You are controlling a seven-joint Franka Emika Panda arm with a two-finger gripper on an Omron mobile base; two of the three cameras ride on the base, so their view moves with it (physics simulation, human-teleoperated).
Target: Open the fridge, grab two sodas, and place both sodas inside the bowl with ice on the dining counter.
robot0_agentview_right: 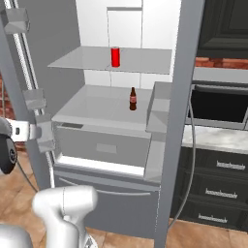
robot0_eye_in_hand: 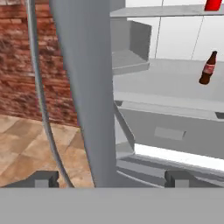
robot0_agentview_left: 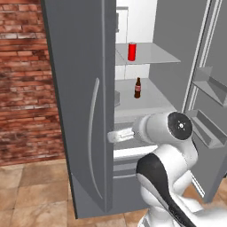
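Brick wall (robot0_eye_in_hand: 17, 65) flanks fridge (robot0_agentview_left: 80, 88); door edge seemingly between spread fingers (robot0_eye_in_hand: 43, 178).

I see the fridge (robot0_eye_in_hand: 87, 87) door edge close ahead, handle at left. Bottle (robot0_eye_in_hand: 208, 68) upright on grey shelf, red can (robot0_eye_in_hand: 213, 4) above; jaws spread wide.

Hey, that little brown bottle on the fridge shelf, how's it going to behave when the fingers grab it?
The brown bottle stands upright, tall and narrow, so a nudge would probably tip it. Tipped, its round body may roll on the flat shelf. It looks rigid.
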